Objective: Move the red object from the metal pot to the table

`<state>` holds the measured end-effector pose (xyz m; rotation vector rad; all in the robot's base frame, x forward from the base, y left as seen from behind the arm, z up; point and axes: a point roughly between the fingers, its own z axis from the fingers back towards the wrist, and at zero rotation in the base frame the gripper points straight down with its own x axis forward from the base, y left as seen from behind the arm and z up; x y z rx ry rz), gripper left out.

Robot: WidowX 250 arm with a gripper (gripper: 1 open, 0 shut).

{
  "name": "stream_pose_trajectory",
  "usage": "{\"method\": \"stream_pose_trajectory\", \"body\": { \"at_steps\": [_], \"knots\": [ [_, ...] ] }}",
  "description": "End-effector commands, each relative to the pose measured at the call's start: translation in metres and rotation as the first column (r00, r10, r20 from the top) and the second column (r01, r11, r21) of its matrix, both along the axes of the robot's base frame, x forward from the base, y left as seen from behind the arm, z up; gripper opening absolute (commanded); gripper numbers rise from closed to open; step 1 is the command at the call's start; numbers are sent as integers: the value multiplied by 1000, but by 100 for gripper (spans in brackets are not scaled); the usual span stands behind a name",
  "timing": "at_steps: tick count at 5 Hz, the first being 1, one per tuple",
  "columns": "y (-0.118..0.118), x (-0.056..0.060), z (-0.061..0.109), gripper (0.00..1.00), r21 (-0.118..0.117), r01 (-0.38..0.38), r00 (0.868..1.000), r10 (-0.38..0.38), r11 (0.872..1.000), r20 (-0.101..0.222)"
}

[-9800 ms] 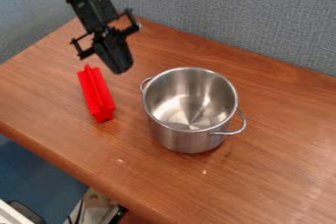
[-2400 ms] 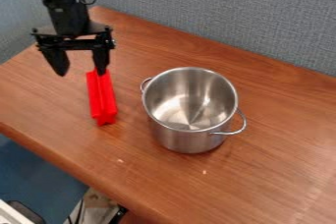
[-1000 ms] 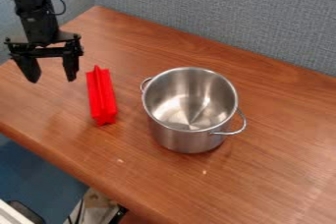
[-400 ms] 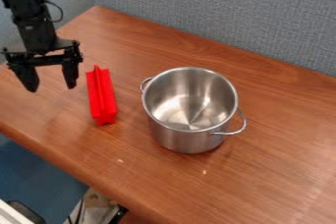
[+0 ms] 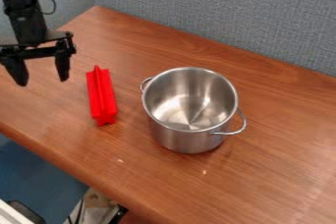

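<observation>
The red object [image 5: 100, 96], a long ridged bright red bar, lies on the table [image 5: 262, 159] just left of the metal pot [image 5: 194, 108]. The shiny pot stands upright with nothing inside it and a loop handle on each side. My gripper [image 5: 39, 71] hangs at the far left above the table, well left of the red bar and apart from it. Its two dark fingers [image 5: 63, 61] point down, spread wide, with nothing between them.
The table's front edge runs diagonally from the lower left towards the bottom middle, with floor and clutter [image 5: 92, 211] below it. A blue-grey wall [image 5: 237, 7] backs the table. Bare wood stretches right of the pot.
The open gripper has drifted left and slightly up, away from the red bar. The bar and the pot have not moved.
</observation>
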<state>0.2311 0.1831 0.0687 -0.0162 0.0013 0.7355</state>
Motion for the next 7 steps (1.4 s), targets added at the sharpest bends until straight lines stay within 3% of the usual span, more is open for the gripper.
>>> {"method": "stream_pose_trajectory", "body": {
  "at_steps": [1, 2, 3, 5, 7],
  "knots": [
    [-7, 17, 17, 100, 10, -45, 999, 45, 999, 24],
    [-25, 32, 12, 100, -25, -70, 998, 70, 997, -7],
    [-37, 36, 12, 100, 3, 32, 999, -32, 999, 25],
    [-44, 33, 15, 100, 61, 205, 975, -209, 977, 79],
    [-61, 55, -32, 100, 56, 221, 969, -226, 974, 101]
  ]
}}
